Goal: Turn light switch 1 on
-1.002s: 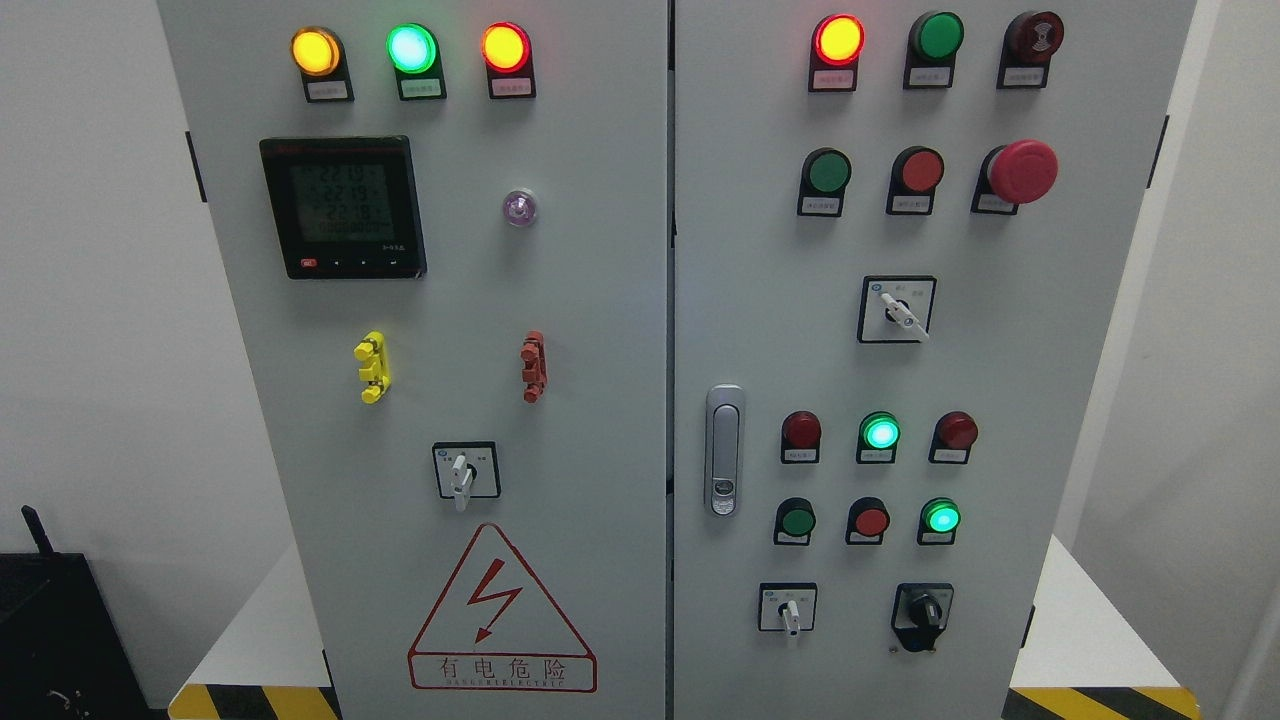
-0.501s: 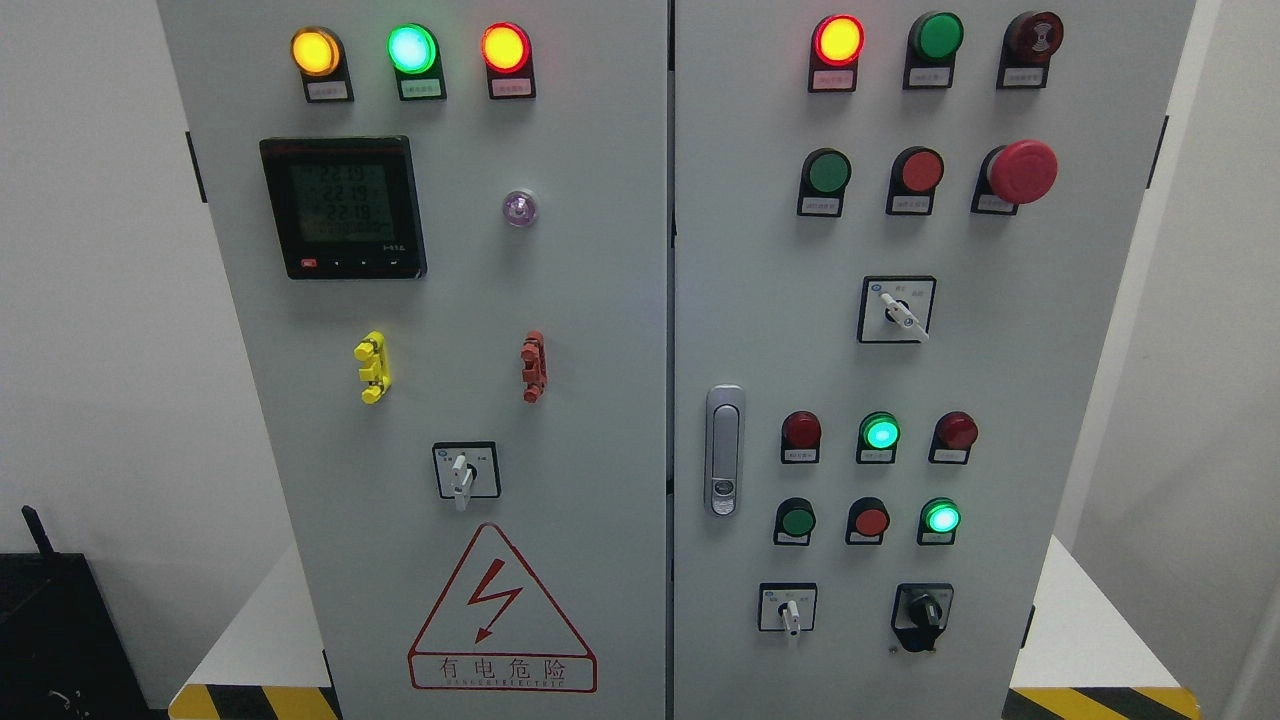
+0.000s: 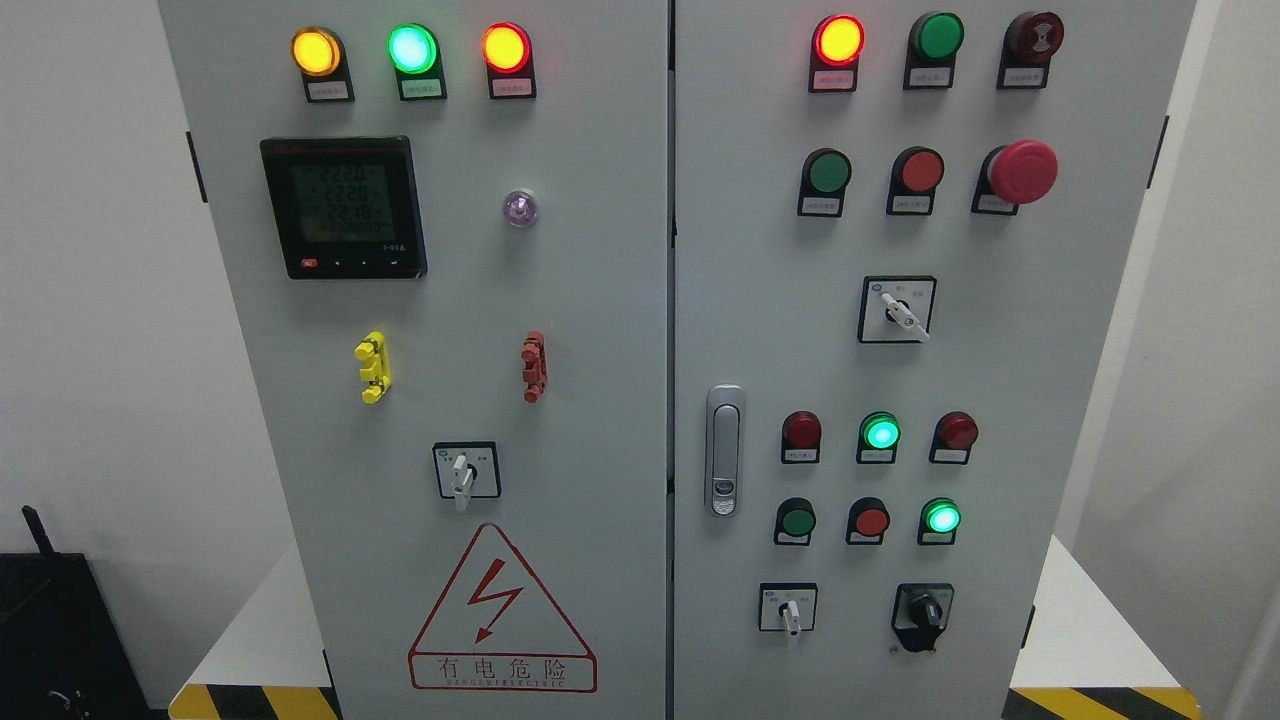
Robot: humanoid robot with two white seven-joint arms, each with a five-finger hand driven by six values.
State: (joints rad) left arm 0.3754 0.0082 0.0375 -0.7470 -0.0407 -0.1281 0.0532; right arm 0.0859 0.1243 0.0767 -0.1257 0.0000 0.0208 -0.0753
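Note:
A grey two-door electrical cabinet (image 3: 600,300) fills the head view. On its right door, a row holds a dark green push button (image 3: 828,172), a dark red push button (image 3: 921,171) and a red mushroom stop button (image 3: 1022,171). Lower down sit a dark green button (image 3: 797,521), a red button (image 3: 871,521) and a lit green button (image 3: 942,517). Rotary selector switches show at the right door's middle (image 3: 898,310) and bottom (image 3: 789,609), and on the left door (image 3: 462,472). Their labels are too small to read. Neither hand nor arm shows.
Lit yellow (image 3: 316,52), green (image 3: 412,48) and red (image 3: 505,47) lamps top the left door, above a digital meter (image 3: 343,207). A door handle (image 3: 724,450) sits on the right door. A black box (image 3: 60,630) stands at the lower left. Striped platform edges (image 3: 1100,700) flank the cabinet.
The digits on the meter changed slightly. Nothing else moved.

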